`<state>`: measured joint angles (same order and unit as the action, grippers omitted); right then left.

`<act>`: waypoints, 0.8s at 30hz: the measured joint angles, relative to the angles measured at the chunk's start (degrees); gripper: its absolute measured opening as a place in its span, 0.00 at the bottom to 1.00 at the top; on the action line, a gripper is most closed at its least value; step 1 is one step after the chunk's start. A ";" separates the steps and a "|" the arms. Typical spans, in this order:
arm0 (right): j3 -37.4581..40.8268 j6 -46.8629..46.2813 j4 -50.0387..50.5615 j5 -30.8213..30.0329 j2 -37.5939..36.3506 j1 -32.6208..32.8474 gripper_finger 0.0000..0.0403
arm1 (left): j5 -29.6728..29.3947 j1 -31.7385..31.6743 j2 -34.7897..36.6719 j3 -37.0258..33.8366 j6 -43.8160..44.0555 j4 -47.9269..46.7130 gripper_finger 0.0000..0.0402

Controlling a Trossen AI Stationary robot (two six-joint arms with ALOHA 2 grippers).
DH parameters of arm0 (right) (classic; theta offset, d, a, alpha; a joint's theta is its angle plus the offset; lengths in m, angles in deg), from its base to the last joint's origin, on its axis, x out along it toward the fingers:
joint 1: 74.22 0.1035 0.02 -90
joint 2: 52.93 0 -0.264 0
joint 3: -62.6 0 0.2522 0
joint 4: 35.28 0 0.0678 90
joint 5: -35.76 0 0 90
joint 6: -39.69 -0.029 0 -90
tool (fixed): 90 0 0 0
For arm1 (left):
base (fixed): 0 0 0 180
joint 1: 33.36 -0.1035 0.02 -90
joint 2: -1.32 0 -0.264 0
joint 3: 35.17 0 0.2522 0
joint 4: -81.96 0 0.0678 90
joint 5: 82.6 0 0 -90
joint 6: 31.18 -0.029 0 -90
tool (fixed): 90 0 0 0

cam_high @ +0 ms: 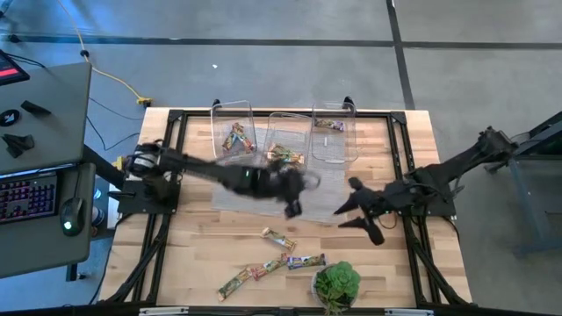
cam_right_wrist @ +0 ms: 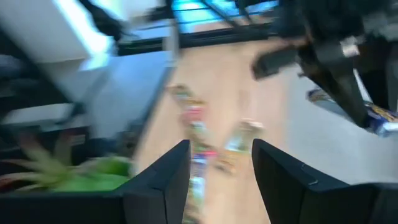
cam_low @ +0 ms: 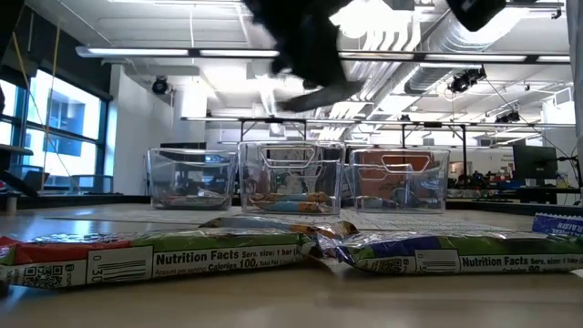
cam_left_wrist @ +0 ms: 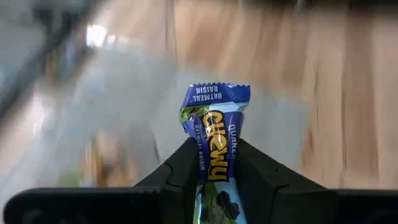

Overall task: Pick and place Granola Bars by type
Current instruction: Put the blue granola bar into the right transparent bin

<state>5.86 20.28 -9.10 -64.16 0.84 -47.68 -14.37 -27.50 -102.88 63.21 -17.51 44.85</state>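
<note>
Left wrist view: two dark matte fingers (cam_left_wrist: 180,168) pinch a slim foil bar, the blue-purple oatmeal raisin bar (cam_left_wrist: 214,134), crimped end up, wrapper glossy and creased. The left gripper (cam_high: 292,204) is closed tight on it, bar standing straight between the pads, over the grey mat (cam_high: 230,195) at mid-table.

High view: the left arm reaches in from the table's left edge. Table (cam_high: 202,246) is pale butcher-block wood with a black frame. Three clear rigid plastic bins stand in a row at the far edge: left bin (cam_high: 234,133) with several bars inside, middle bin (cam_high: 286,139) with gold-green bars, right bin (cam_high: 334,136) with one bar near its far wall. The held bar is just in front of the middle bin, apart from it.

Right gripper (cam_high: 358,213) hangs to the right of the left one, near but not touching; its fingers (cam_right_wrist: 163,180) are partly open with nothing between them.

Loose bars (cam_high: 274,256) lie scattered on the near wood, just beside a leafy potted plant (cam_high: 337,283). Low view: two of them rest flat, end to end, nutrition panels facing the camera: one red-wrapped (cam_low: 137,258), one green-wrapped (cam_low: 455,255).
</note>
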 joint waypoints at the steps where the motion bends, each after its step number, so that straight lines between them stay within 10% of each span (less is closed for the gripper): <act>1: 0.00 -0.04 1.70 -3.83 -0.75 0.96 0.39 | 1.96 -2.04 0.00 0.23 -3.35 4.55 0.21; 7: 0.00 -0.83 7.53 -16.72 -1.63 4.03 0.39 | 14.18 -14.80 -1.37 0.46 -12.18 26.85 0.21; 24: 0.00 1.60 8.82 -19.16 -1.35 3.85 0.38 | 27.03 -26.11 -21.53 5.90 -12.15 50.33 0.21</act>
<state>5.86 21.88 -0.28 -83.32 -0.51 -43.83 12.66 -53.61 -124.41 69.12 -29.66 95.18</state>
